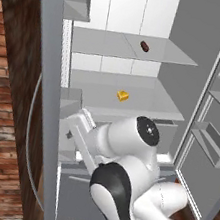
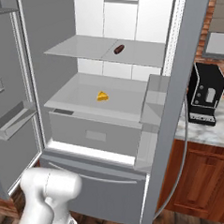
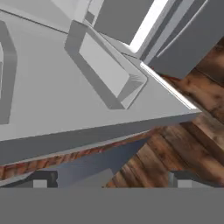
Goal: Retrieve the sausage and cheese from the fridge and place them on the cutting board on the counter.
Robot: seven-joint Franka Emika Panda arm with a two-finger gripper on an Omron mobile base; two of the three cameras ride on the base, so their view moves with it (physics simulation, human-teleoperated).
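Note:
The fridge (image 1: 189, 29) (image 2: 41, 29) stands with both doors open. On its upper shelf lies the dark reddish-brown sausage (image 1: 145, 46) (image 2: 119, 49). One shelf lower, the small yellow cheese (image 1: 122, 96) (image 2: 102, 96) sits near the middle. My arm (image 1: 124, 155) is folded low in front of the lower drawer, well below and short of both foods. In the hand view my gripper (image 3: 116, 180) is open, with nothing between its fingertips (image 3: 43, 179), and faces the inside of the left door. The counter (image 2: 204, 131) is to the fridge's right. The cutting board is out of view.
A black coffee machine (image 2: 205, 94) stands on the counter over reddish-brown cabinets (image 2: 199, 180). The left door (image 1: 47, 71) with its bin (image 3: 105, 70) is close beside my hand. The right door's racks (image 1: 212, 144) jut inward. A brick wall (image 1: 0, 114) is at the left, and wooden floor (image 3: 192, 131) lies below.

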